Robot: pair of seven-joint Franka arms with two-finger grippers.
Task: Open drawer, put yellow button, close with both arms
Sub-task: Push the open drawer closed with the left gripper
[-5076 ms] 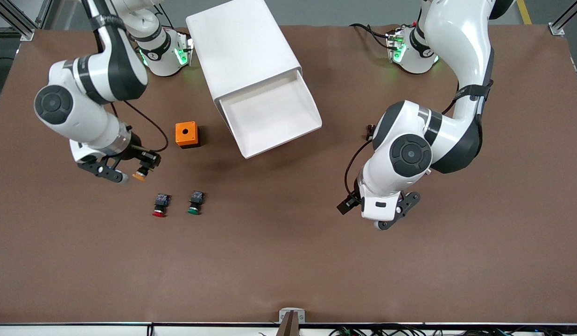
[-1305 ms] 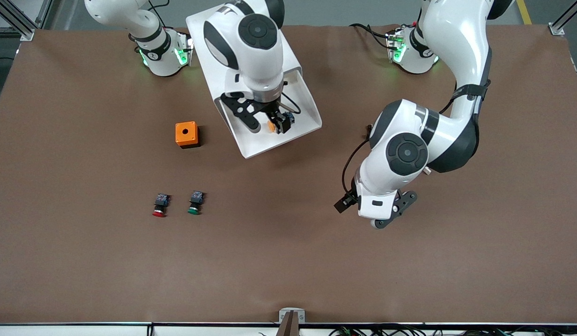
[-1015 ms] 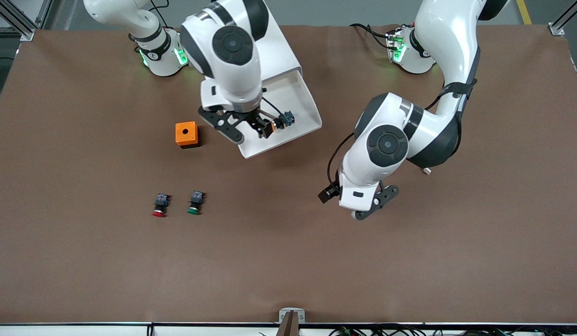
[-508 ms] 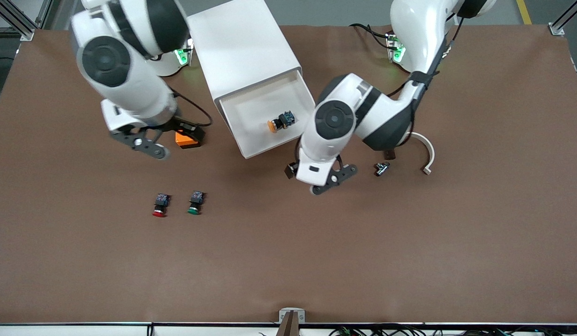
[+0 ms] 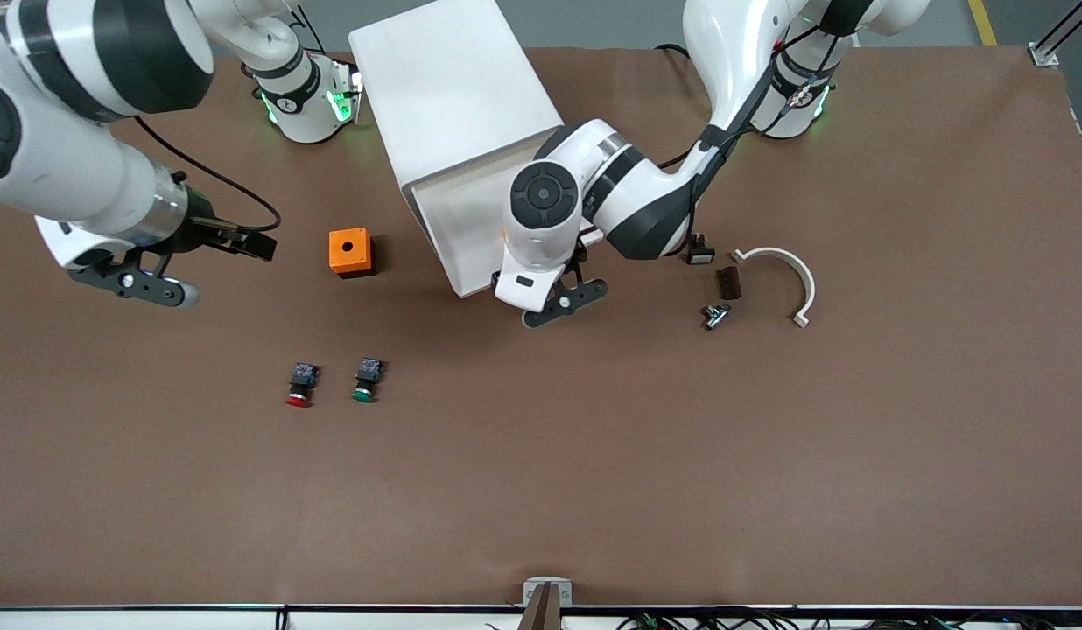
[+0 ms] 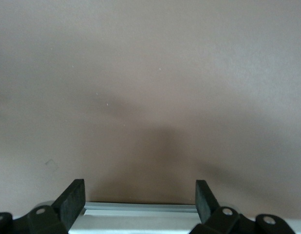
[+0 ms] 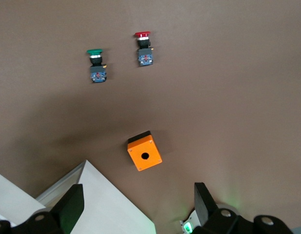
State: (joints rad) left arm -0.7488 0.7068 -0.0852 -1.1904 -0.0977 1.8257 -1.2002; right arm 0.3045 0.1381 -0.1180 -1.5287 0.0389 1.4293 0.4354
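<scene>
This is a robotics lab, set up as a test bench rather than any lived-in room. A wide table (image 5: 593,490) covered in plain brown sheet fills the view, and two large white arms are bolted to it, the right arm's base (image 5: 306,101) and the left arm's base (image 5: 790,109) glowing with green status lights on either side of a white cabinet (image 5: 449,83). Aluminium framing posts (image 5: 1057,39) stand at the table's corners, well apart from the cabinet. Bundled cables (image 5: 707,621) run along the table edge nearest the front camera, beside a small metal bracket (image 5: 547,595).
</scene>
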